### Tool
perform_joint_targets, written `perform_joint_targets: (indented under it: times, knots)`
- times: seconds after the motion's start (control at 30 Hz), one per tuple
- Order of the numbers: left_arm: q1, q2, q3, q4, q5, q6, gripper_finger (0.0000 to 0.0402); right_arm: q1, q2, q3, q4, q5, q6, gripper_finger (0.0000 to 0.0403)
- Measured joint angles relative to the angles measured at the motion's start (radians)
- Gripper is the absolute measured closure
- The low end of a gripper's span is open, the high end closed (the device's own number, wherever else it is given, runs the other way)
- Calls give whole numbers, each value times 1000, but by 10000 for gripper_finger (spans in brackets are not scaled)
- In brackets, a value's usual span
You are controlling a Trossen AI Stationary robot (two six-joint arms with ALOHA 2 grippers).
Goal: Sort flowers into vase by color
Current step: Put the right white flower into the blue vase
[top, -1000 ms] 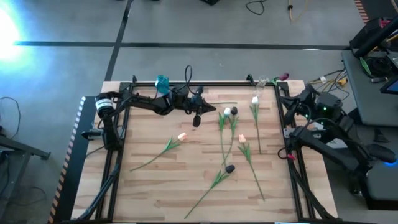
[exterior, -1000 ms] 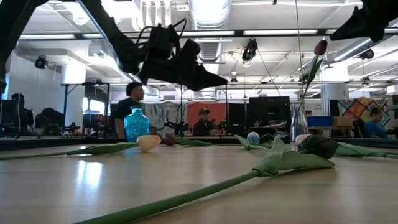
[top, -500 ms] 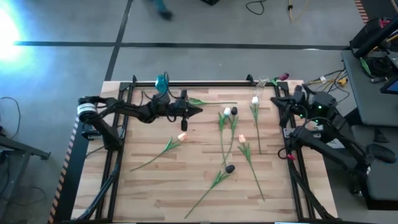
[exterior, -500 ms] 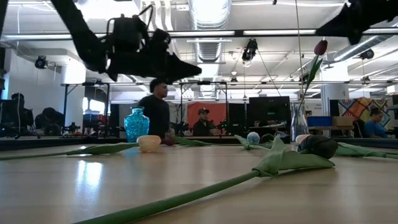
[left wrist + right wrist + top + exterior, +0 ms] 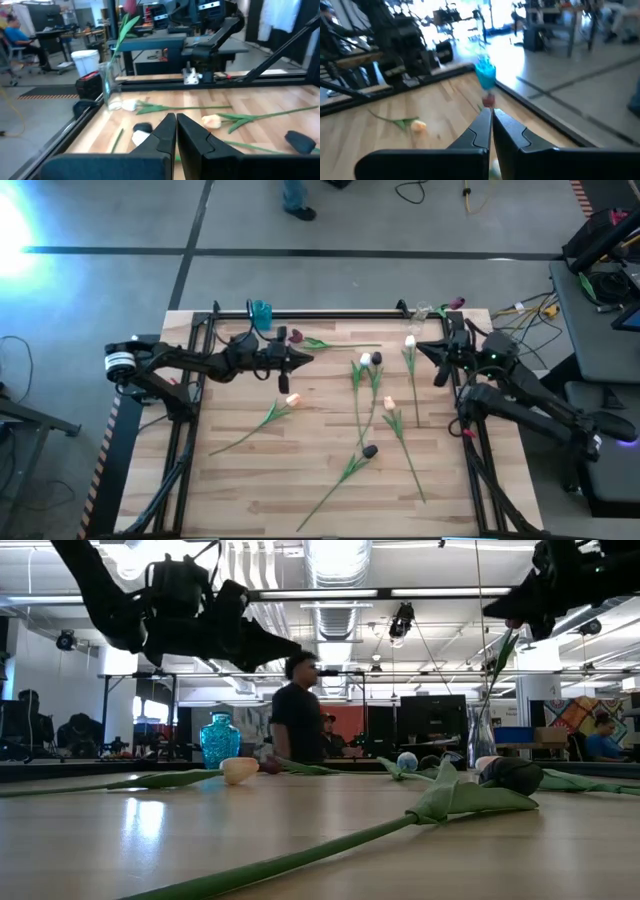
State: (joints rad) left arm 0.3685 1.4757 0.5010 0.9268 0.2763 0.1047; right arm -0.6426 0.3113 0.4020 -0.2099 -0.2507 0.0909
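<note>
Several artificial tulips lie flat on the wooden table (image 5: 250, 480). Two peach ones (image 5: 292, 399) (image 5: 388, 403), white ones (image 5: 410, 340) (image 5: 365, 359) and black ones (image 5: 370, 450) lie mid-table. A dark purple one (image 5: 296, 336) lies near the blue vase (image 5: 261, 311) at the far edge. A clear vase (image 5: 420, 312) at the far right corner holds one pink-purple tulip (image 5: 515, 616). My left gripper (image 5: 308, 359) hovers shut above the table, left of centre, holding nothing. My right gripper (image 5: 420, 348) hovers shut near the right edge, pointing left, holding nothing.
A black frame rail (image 5: 330, 314) runs along the table's far and side edges. A person (image 5: 300, 720) stands in the room behind the table. The near half of the table shows bare wood around the long stems.
My left gripper has drawn back toward the table's left edge, still shut and level. My right arm has swung out from its folded pose, bringing its gripper over the table's right side, pointing left. A person has walked past behind the table.
</note>
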Motion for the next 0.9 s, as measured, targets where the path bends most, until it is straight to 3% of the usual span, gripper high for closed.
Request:
perform_joint_targets:
  times: [0.13, 0.3, 0.67, 0.9]
  knots:
    - [0, 0, -12, -1, -58, 14, 401, 71, 26, -35, -25, 123, 23, 384]
    - [1, 0, -14, -3, -59, 15, 401, 137, 81, -84, -28, 236, 103, 357]
    - [1, 0, -31, -18, -58, -39, 401, 200, 227, -92, -138, 446, 240, 239]
    - [-6, 9, -30, -19, -58, -46, 401, 200, 362, -92, -177, 545, 393, 205]
